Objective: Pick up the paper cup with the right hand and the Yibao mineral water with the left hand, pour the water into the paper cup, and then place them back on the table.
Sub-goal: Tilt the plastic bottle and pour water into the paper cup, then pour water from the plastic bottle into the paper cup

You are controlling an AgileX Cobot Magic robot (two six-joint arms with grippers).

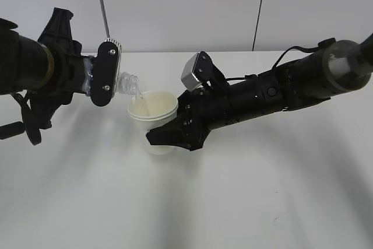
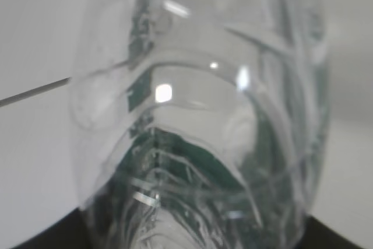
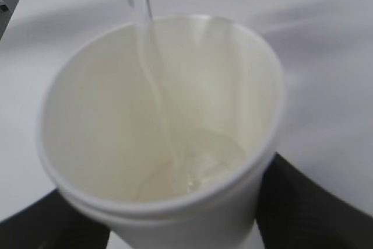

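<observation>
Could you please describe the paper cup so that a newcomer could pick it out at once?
Above the middle of the white table, the right tool holds the paper cup. It is white, cream inside, and a clear bottle pours water into it.

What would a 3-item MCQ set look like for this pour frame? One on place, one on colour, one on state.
1. Where is the water bottle's mouth?
A. Over the paper cup's rim
B. Resting on the table
C. Behind the right arm

2. What colour is the cup's inside?
A. Green
B. Cream
C. Black

3. What is the state of the water?
A. All still in the bottle
B. Spilled across the table
C. Streaming into the cup

Answers:
1 A: in the exterior view the tilted bottle, held by the left tool, points its mouth over the cup's rim.
2 B: the right wrist view shows a cream interior.
3 C: the right wrist view shows a thin stream meeting a shallow pool at the cup's bottom, with the right tool gripping the cup.
</observation>
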